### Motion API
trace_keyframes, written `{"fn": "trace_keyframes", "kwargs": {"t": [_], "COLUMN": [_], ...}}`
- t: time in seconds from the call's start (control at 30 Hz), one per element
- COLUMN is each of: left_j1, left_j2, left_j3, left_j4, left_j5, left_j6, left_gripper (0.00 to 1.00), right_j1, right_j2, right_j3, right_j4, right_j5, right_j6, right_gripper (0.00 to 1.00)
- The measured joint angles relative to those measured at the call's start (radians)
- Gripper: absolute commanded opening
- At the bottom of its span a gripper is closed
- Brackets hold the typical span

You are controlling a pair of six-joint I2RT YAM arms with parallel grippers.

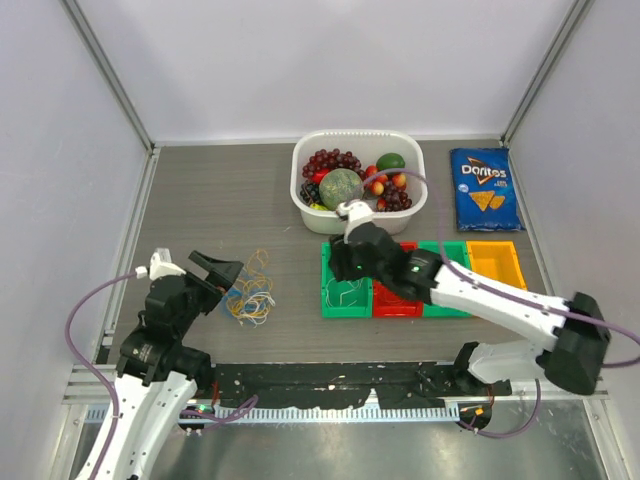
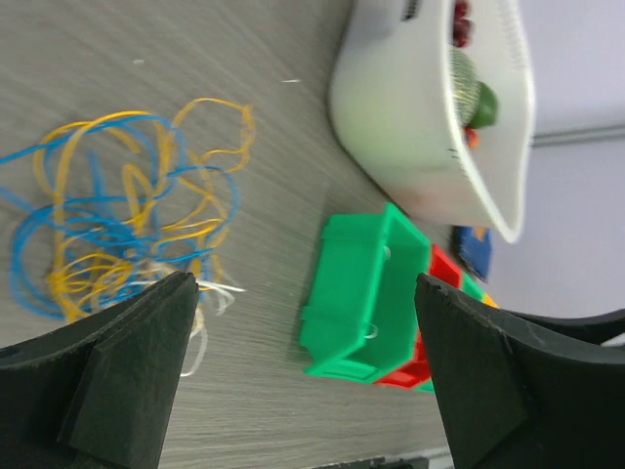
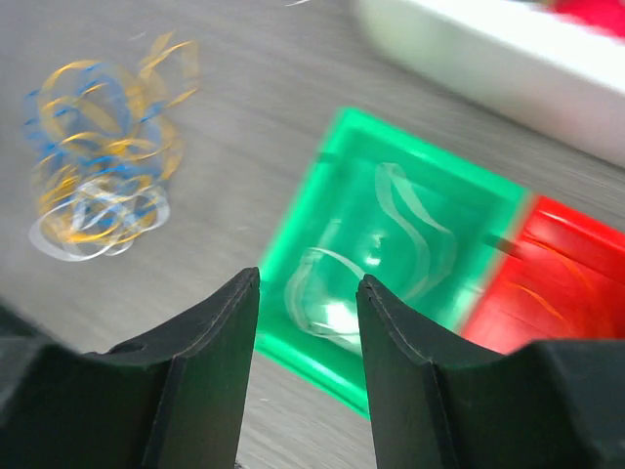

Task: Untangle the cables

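This was a robotics lab test cell: plain white panel walls [image 1: 300, 60] in aluminium framing [image 1: 108, 75] enclosed a grey wood-grain tabletop [image 1: 220, 190]. A left arm [image 1: 150, 350] and a right arm [image 1: 500, 300] were bolted to a black mounting plate [image 1: 330, 385] at its near edge. Staged props sat on it: a white basket [image 1: 360, 135] of fruit, a Doritos bag [image 1: 483, 188] and a row of coloured plastic bins [image 1: 495, 262].

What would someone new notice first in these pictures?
Probably the white tub of fruit at the back, a blue chip bag to its right. Next, the tangle of cables front left, and the colored bins mid-table, a white cable lying in the leftmost green one.
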Motion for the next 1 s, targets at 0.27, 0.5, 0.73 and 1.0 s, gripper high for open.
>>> {"fn": "trace_keyframes", "kwargs": {"t": [0.27, 0.5, 0.73, 1.0], "left_j1": [0.0, 0.0, 0.0, 0.0], "left_j2": [0.011, 0.053, 0.166, 0.185], "left_j3": [-0.006, -0.116, -0.154, -0.212], "left_j4": [-0.19, -0.118, -0.047, 0.025], "left_j5": [-0.15, -0.073, -0.008, -0.004], "left_j6": [-0.08, -0.086, -0.086, -0.091], "left_gripper": [0.85, 0.72, 0.71, 0.69], "right_j1": [0.109, 0.158, 0.157, 0.156], "right_j2": [0.382, 0.551, 0.618, 0.689], "right_j3": [0.101, 0.182, 0.254, 0.343], "right_j4": [0.252, 0.313, 0.327, 0.328], "right_j5": [-0.385, -0.495, -0.488, -0.477], "right_j6": [-0.023, -0.063, -0.133, -0.212], "right_gripper": [0.49, 0.48, 0.47, 0.41]}}
